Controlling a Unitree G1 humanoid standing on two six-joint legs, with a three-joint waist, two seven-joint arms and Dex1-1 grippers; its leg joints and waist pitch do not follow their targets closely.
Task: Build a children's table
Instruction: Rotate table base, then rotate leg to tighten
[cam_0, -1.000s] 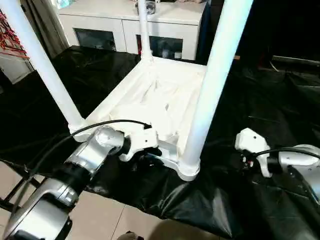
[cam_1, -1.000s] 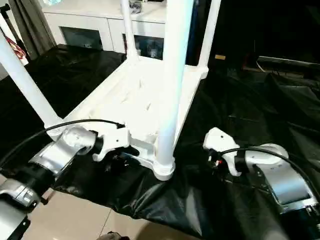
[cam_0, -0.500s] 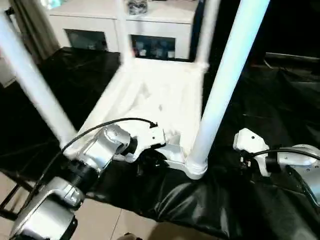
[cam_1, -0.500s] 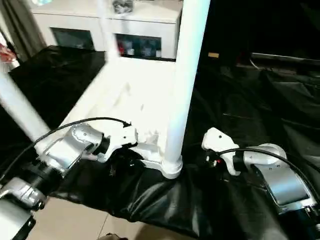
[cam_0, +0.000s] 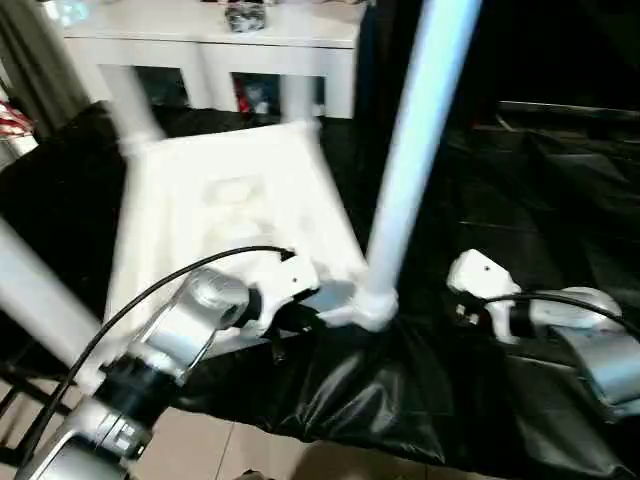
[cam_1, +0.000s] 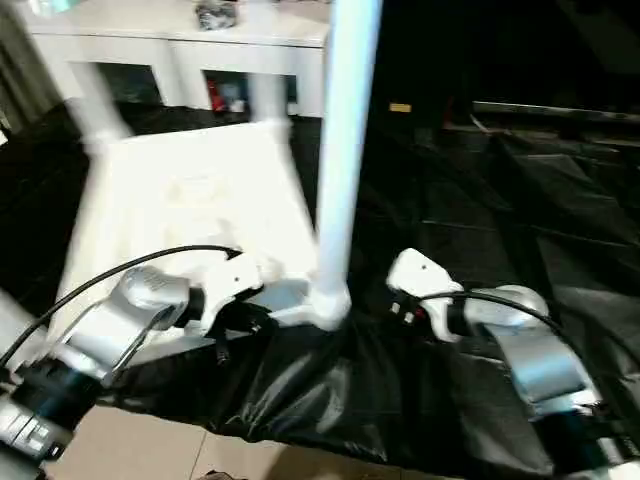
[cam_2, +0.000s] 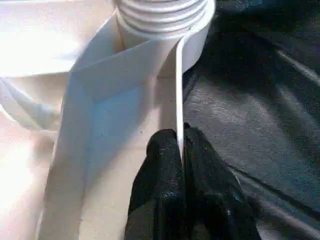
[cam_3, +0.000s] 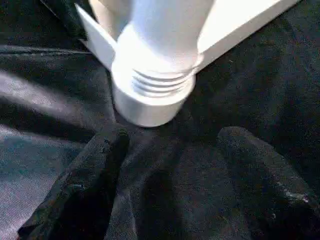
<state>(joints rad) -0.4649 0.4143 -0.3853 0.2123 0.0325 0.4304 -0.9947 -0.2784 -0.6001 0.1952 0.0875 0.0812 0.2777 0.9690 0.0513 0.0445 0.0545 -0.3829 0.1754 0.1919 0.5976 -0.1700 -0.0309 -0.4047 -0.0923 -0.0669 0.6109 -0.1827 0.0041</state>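
The white children's table lies upside down on a black sheet, its ribbed underside (cam_0: 230, 200) facing up and its legs standing upward. The nearest leg (cam_0: 410, 150) rises from a round corner socket (cam_0: 372, 308). My left gripper (cam_2: 180, 135) is shut on the tabletop's thin rim (cam_2: 178, 85), just beside that socket (cam_2: 162, 20). My right gripper (cam_3: 172, 137) is open and low over the sheet. Its fingers (cam_3: 95, 170) point at the same socket (cam_3: 152, 100) from the other side without touching it.
A white cabinet with glass doors (cam_0: 200, 40) stands behind the table. The black sheet (cam_0: 520, 200) spreads out to the right, wrinkled, and its front edge hangs over light floor tiles (cam_0: 200, 450). Another leg (cam_0: 40, 300) slants up at the near left.
The table has turned on the sheet, its far end swinging left while the near corner stays by my grippers. My left gripper keeps its hold on the rim. The view has shifted too.
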